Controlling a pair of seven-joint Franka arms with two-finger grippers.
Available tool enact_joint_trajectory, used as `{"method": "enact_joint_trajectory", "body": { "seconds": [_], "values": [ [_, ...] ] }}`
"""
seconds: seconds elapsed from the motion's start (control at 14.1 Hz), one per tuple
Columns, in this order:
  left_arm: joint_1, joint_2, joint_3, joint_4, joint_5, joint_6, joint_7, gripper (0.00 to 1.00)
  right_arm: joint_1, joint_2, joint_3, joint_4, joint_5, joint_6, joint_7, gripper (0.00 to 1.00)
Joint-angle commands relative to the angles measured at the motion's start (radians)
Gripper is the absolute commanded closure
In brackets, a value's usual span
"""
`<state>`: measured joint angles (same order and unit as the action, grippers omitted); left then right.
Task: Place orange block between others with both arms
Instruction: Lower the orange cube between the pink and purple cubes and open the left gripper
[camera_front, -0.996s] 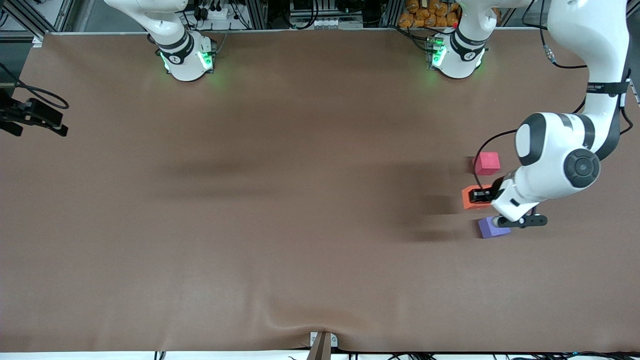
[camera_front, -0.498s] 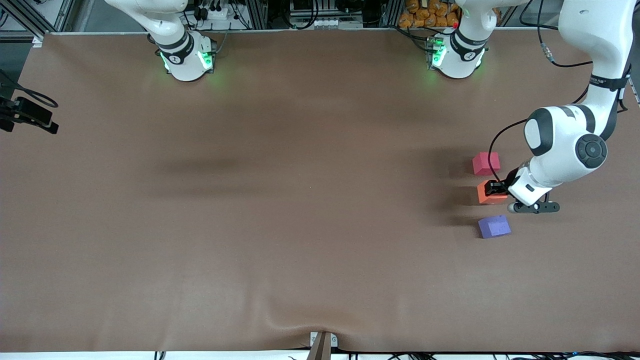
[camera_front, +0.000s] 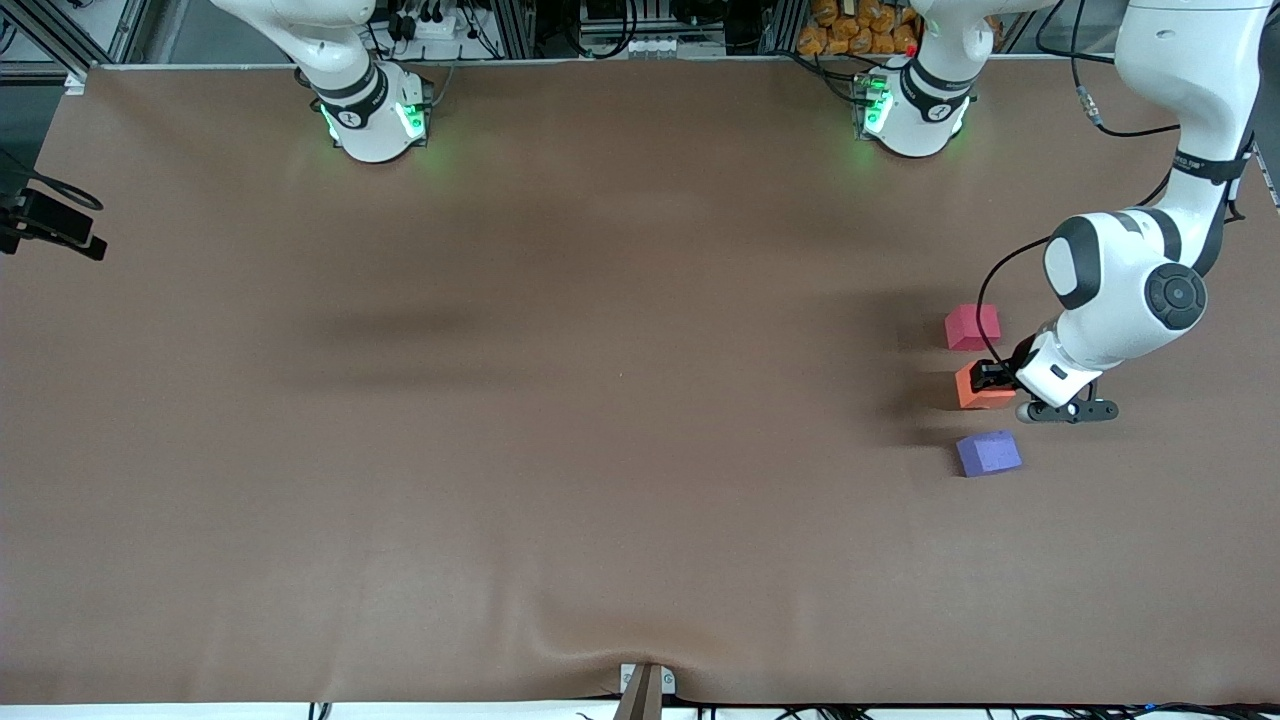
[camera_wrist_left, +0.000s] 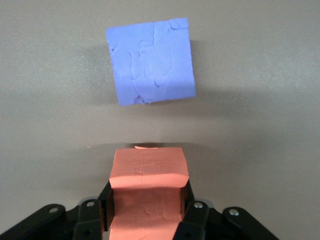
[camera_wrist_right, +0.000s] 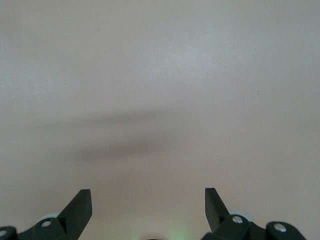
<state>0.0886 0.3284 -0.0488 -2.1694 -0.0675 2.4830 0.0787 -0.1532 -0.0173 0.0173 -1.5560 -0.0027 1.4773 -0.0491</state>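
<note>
orange block (camera_front: 978, 388) clamped between the fingers of the left pincer (camera_front: 990, 377), at the left arm's end of the bench (camera_front: 560, 400), in the gap between the two others. pinkish-red cube (camera_front: 972, 326) farther from the front camera than the orange block, purple-blue cube (camera_front: 988, 453) nearer to it; all three roughly in one line, each apart from its neighbour, none touching. not clear from the front view whether the orange block rests on the bench or hangs just above it. left wrist view: orange block (camera_wrist_left: 146, 192) squeezed between both black fingers (camera_wrist_left: 106, 200), purple-blue cube (camera_wrist_left: 150, 62) past it with a strip of bare bench between, sitting slightly skewed to the orange one. left arm (camera_front: 1125, 290) bent over that end of the bench, its wrist and camera bracket just beside the orange block, a black cable (camera_front: 990, 290) looping over the space beside the pinkish-red cube. right pincer (camera_wrist_right: 148, 210) with fingers spread wide, holding nothing, only bare bench under it in the right wrist view; seen at the edge of the front view at the right arm's end of the bench (camera_front: 55, 225), well apart from the blocks, waiting. green-lit bases (camera_front: 375, 115) along the bench edge farthest from the front camera.
</note>
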Motion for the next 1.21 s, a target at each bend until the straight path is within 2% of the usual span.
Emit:
{"method": "enact_joint_trajectory", "body": {
  "seconds": [0.0, 0.57, 0.64, 0.71, 0.78, 0.85, 1.14],
  "values": [
    [0.013, 0.014, -0.013, -0.009, 0.003, 0.04, 0.006, 1.0, -0.009, -0.007, 0.012, 0.026, -0.013, -0.008, 0.008, 0.0],
    [0.013, 0.058, -0.013, 0.003, 0.003, 0.079, 0.007, 1.0, -0.006, 0.0, 0.015, 0.031, -0.011, -0.014, 0.003, 0.0],
    [0.013, 0.058, -0.013, 0.005, 0.003, 0.079, 0.007, 0.95, -0.006, 0.0, 0.015, 0.031, -0.011, -0.014, 0.003, 0.0],
    [0.013, 0.06, -0.011, 0.006, 0.003, 0.079, 0.006, 0.84, -0.008, 0.0, 0.013, 0.03, 0.0, -0.014, 0.002, 0.0],
    [0.013, 0.061, -0.011, 0.009, 0.003, 0.079, 0.006, 0.53, -0.011, 0.0, 0.013, 0.03, 0.015, -0.017, -0.001, 0.0],
    [0.013, 0.066, -0.013, 0.011, 0.003, 0.079, 0.006, 0.01, -0.009, 0.002, 0.013, 0.03, 0.018, -0.018, -0.003, 0.0],
    [0.011, 0.051, -0.013, 0.035, 0.002, 0.071, 0.001, 0.0, -0.008, -0.001, 0.013, 0.03, 0.017, -0.026, -0.006, 0.0]
  ]
}}
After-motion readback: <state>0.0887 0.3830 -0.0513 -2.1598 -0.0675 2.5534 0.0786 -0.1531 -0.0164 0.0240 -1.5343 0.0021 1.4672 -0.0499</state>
